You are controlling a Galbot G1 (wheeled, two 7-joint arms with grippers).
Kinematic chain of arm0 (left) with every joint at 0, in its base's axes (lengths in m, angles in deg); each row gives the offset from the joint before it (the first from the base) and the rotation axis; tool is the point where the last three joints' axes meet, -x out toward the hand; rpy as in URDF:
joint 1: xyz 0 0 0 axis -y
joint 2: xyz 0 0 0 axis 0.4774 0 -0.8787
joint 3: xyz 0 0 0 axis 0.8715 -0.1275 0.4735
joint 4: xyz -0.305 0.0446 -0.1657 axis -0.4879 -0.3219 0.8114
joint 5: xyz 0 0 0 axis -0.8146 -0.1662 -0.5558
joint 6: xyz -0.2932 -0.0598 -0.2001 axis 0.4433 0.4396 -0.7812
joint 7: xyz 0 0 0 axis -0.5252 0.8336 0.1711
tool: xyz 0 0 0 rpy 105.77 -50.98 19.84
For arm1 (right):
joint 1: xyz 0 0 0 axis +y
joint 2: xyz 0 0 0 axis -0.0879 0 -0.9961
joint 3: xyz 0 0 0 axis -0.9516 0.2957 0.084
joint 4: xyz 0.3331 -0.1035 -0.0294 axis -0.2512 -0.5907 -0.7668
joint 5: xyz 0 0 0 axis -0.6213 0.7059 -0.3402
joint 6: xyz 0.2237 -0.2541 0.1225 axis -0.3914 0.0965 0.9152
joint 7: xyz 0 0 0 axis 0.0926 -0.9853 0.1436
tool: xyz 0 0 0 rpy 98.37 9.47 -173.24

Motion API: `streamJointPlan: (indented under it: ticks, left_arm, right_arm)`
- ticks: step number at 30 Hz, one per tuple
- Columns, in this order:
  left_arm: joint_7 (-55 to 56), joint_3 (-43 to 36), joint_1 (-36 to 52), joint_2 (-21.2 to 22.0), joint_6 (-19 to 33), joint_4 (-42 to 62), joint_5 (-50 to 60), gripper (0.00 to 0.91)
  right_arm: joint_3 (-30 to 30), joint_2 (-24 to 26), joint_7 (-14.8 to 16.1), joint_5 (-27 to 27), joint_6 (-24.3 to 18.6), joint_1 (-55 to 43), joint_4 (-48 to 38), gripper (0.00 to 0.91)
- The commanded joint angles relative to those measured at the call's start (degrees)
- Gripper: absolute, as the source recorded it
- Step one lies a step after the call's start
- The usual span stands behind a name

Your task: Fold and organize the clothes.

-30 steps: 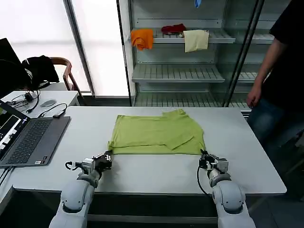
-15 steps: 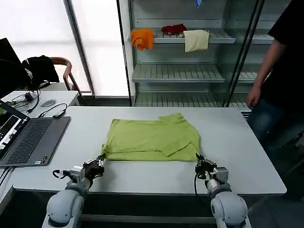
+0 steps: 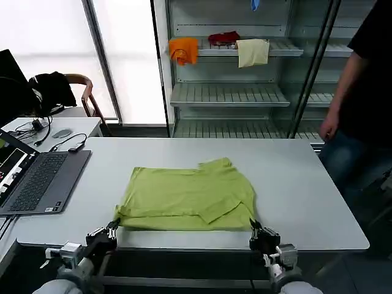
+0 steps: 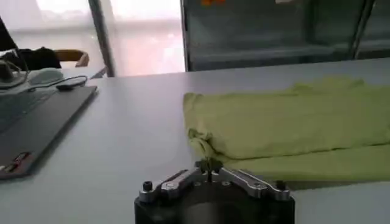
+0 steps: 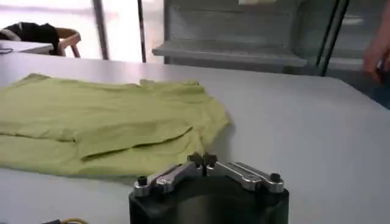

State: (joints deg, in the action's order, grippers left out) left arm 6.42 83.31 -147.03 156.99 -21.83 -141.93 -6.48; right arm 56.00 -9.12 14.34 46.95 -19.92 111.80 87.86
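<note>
You've dragged the T-shirt (image 3: 187, 199) back toward you: a second ago its near hem lay mid-counter, and now it sits almost at the near edge of the counter (image 3: 306, 184), already folded into a band with the sleeves tucked over. Your left pincer (image 3: 109, 231) is pinched closed on the near left corner, and your right pincer (image 3: 259, 233) is closed on the near right corner. Both hang just inside the edge. With the hem this close, you look placed to lift it and fold it away from you.
</note>
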Motion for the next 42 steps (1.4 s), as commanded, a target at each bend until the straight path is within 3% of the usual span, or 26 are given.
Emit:
streamJointPlan:
  ticks: [1,2,3,4,13,24,31,42]
  left_arm:
    - [0.13,3.28,-7.64,0.25,-0.06,-4.55,-2.04,0.01]
    - [0.19,3.11,-7.81,0.5,-0.06,-4.58,-1.99,0.01]
    - [0.21,2.95,-7.89,0.56,-0.05,-4.5,-1.94,0.02]
    - [0.45,2.72,-7.99,0.65,-0.06,-4.45,-1.91,0.907]
    - [2.2,1.19,-5.62,1.53,-0.01,-3.68,-0.22,0.907]
    - [2.17,0.84,2.87,0.14,-0.02,1.28,1.76,0.907]
    - [2.14,0.28,12.34,-0.97,0.0,3.58,-4.34,0.907]
    - [1.67,-6.43,25.93,-4.97,-0.11,14.53,-4.64,0.907]
  right_arm:
    - [0.6,0.25,-0.33,2.58,-0.14,6.94,3.39,0.0]
    - [0.64,0.12,-0.53,2.58,-0.15,6.75,3.09,0.141]
    - [0.69,-0.07,-0.57,2.5,-0.17,6.62,2.82,0.776]
    - [0.73,-0.15,-0.64,2.45,-0.19,6.59,2.75,0.907]
    - [0.48,-1.73,-1.23,1.84,-1.06,3.48,3.69,0.907]
    - [2.94,-3.04,-0.73,1.7,-0.19,-7.8,3.65,0.907]
    - [6.95,-3.95,-0.48,2.74,-0.06,-17.0,-3.1,0.907]
    - [6.32,-5.42,-1.45,1.54,0.14,-29.66,-16.73,0.907]
